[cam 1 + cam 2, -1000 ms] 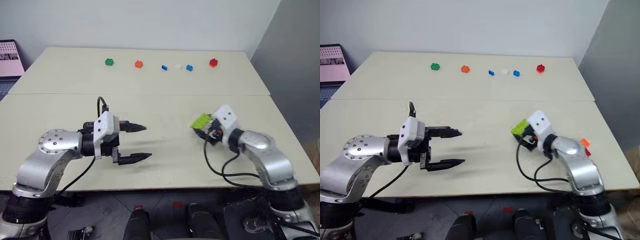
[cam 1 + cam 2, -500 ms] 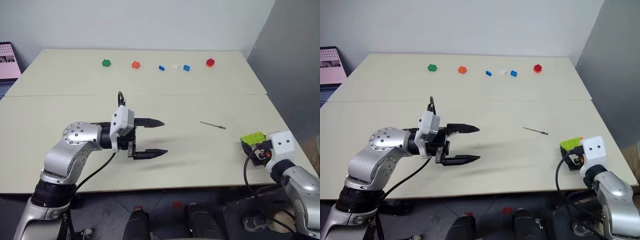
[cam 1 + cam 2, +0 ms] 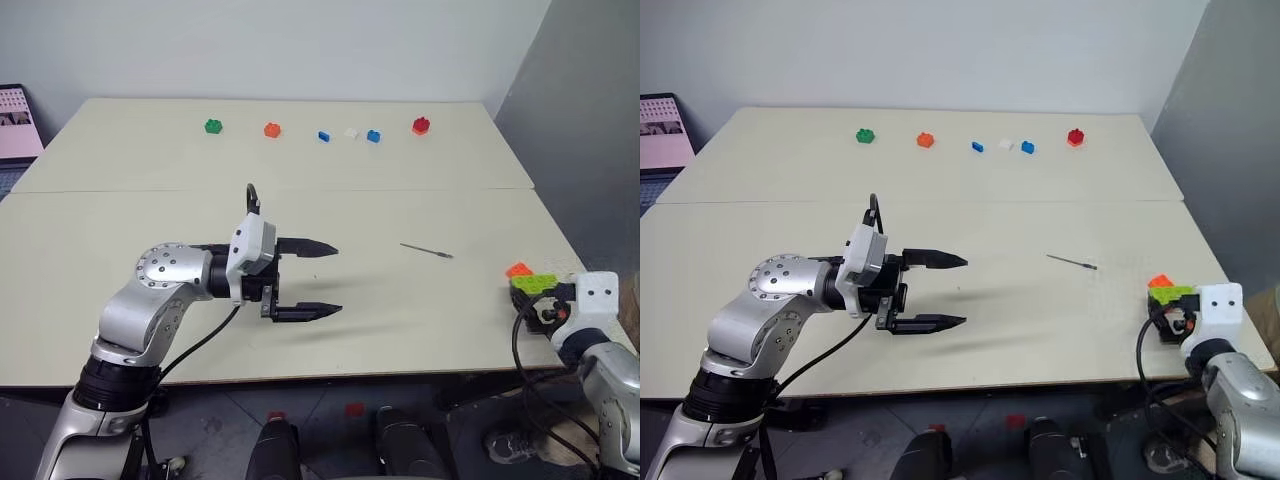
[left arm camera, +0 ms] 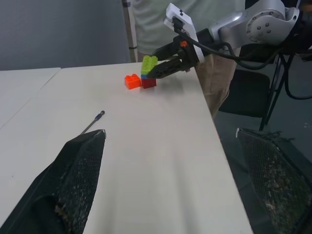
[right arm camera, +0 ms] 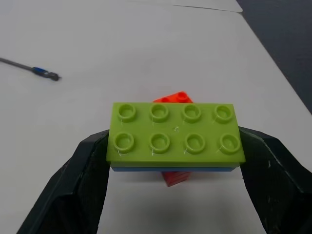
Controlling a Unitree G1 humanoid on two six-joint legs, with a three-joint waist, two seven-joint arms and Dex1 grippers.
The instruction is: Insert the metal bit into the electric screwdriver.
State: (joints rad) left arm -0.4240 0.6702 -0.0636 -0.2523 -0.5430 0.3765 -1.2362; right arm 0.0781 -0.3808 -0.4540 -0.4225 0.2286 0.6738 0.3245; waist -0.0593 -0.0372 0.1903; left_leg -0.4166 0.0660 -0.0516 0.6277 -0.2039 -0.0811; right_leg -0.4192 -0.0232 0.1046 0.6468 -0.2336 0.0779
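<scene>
1. Right gripper (image 5: 175, 204) clamps a green-and-blue brick stack (image 5: 175, 136) at the table's right edge; set it down first.
2. Left gripper (image 3: 325, 280), spread empty; approach the metal bit (image 3: 426, 249) lying mid-table low and lengthwise.

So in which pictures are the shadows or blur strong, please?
Left eye view: soft shadow under the open left hand on the beige table. Left wrist view: its fingers are blurred, while the thin grey metal bit is sharp. Right wrist view: the lime-green brick is crisp.
</scene>
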